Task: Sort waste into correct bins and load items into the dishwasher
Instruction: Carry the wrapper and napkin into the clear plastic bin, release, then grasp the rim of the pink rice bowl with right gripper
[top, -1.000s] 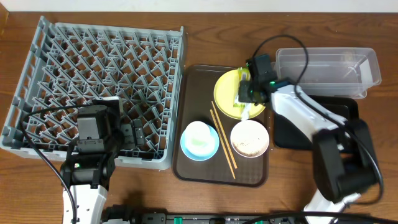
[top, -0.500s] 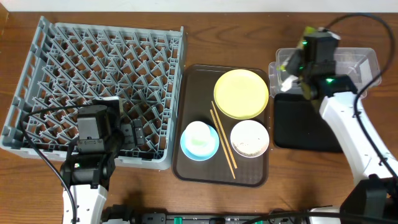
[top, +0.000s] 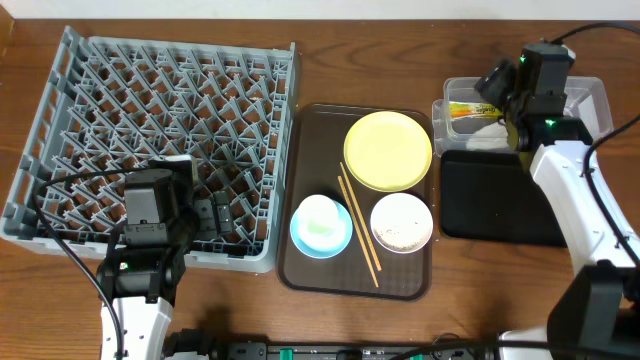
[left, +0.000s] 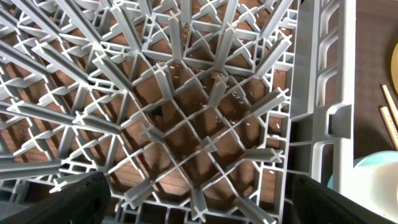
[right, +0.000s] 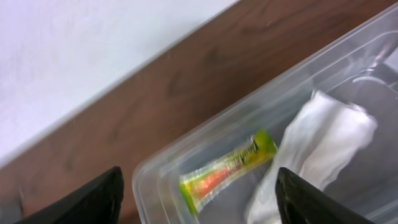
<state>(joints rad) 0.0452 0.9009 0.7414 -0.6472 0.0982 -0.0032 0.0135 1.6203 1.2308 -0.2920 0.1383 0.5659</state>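
Observation:
My right gripper (top: 495, 90) (right: 199, 202) hangs open over the left end of the clear tub (top: 590, 100) (right: 155, 171). Nothing is between its fingers. Below it in the tub lie the yellow-green sachet (top: 470, 110) (right: 227, 169) and the crumpled white napkin (top: 482, 138) (right: 323, 143). The black tray (top: 495, 205) sits just in front of the tub. My left gripper (top: 218, 215) (left: 199, 208) is open and empty above the near right corner of the grey dish rack (top: 150, 110) (left: 311, 81). The yellow plate (top: 388, 150), light blue bowl (top: 321, 225), white bowl (top: 401, 222) with rice scraps and chopsticks (top: 358, 230) lie on the brown tray (top: 310, 140).
A few rice grains (left: 239, 93) lie scattered on the rack's floor. A black cable (top: 600, 45) loops from the right arm over the tub. The wall edge runs along the table's far side.
My right gripper moved from the yellow plate to above the clear tub and opened. The sachet and napkin now lie in the tub. The left arm has not moved.

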